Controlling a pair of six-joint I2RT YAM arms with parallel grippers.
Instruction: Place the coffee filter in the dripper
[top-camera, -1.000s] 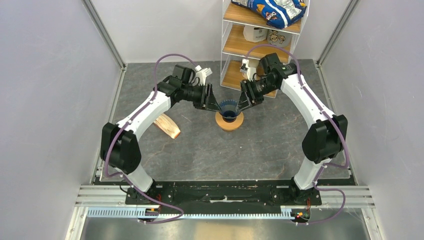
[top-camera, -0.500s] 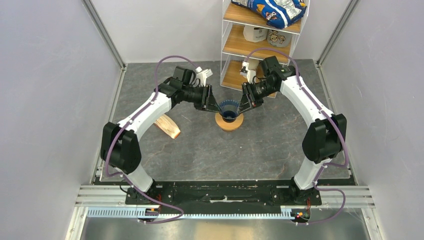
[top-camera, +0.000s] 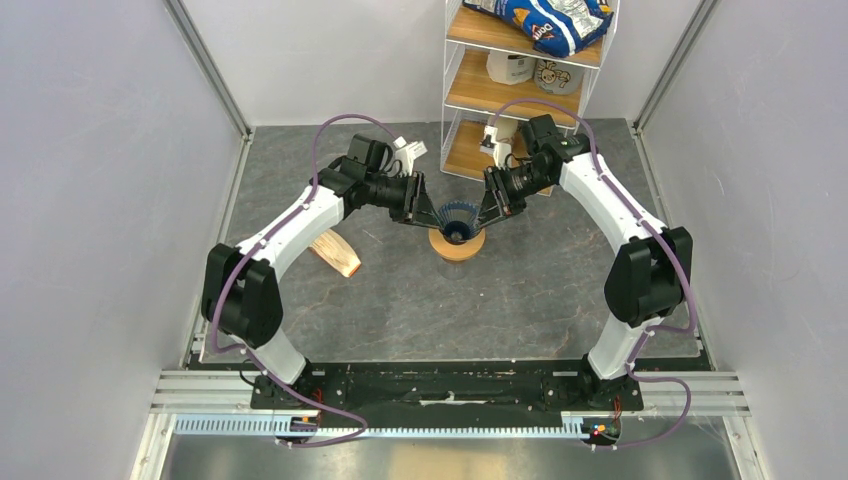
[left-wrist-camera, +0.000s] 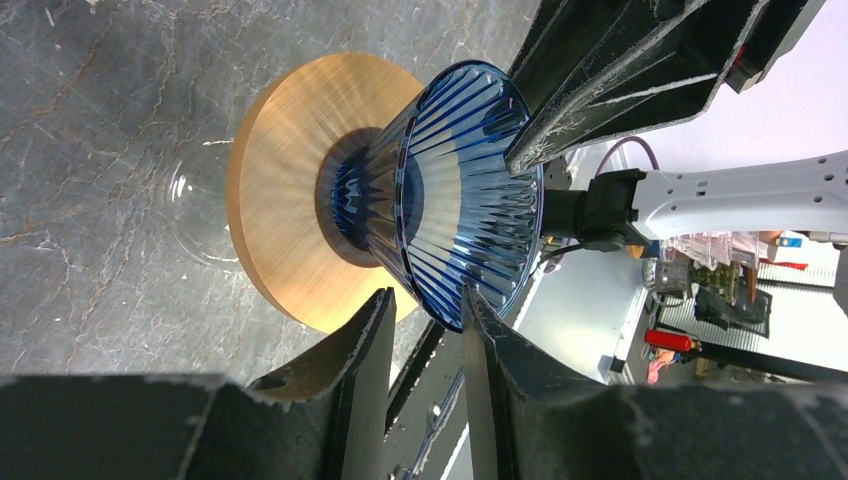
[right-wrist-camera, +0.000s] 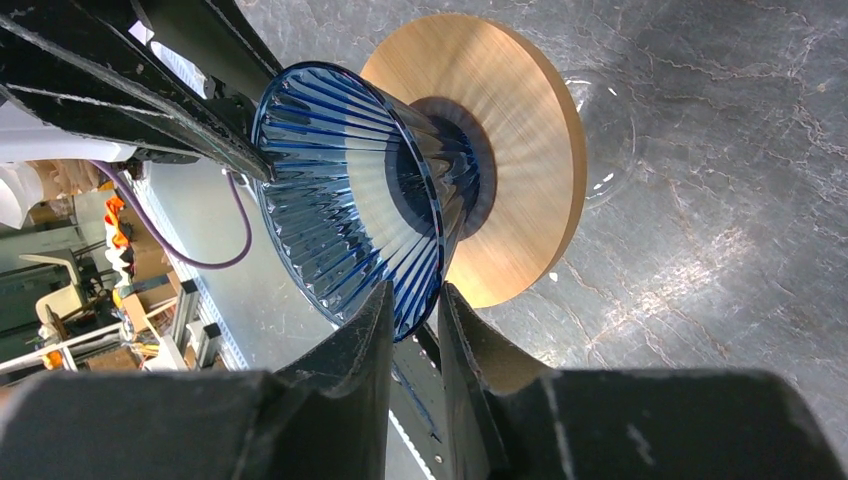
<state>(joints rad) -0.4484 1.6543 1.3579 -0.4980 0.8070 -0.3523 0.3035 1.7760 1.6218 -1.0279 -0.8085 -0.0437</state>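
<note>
Now the dripper (top-camera: 459, 217) is standing upright on the far half of the table (top-camera: 540, 300), with its wide mouth facing up. Its narrow end is sitting in the hole of the wooden ring (top-camera: 458, 248). This ring is resting on the glass cup (left-wrist-camera: 195, 215), whose clear round edge is showing behind the ring in both wrist views.

The left gripper (left-wrist-camera: 425, 305) is reaching in from the left side and is gripping the dripper's rim. One finger (left-wrist-camera: 365, 350) is lying against the ribbed outer wall and the other is sitting at the inner side of the mouth. The right gripper (right-wrist-camera: 413, 300) is doing the same from the opposite side, and its jaws are pinching the thin blue wall between them. So both grippers are holding the same dripper, facing each other across it.

The paper stack (top-camera: 336, 251) is lying on the table to the left, well apart from the ring and just beside the left arm.
</note>
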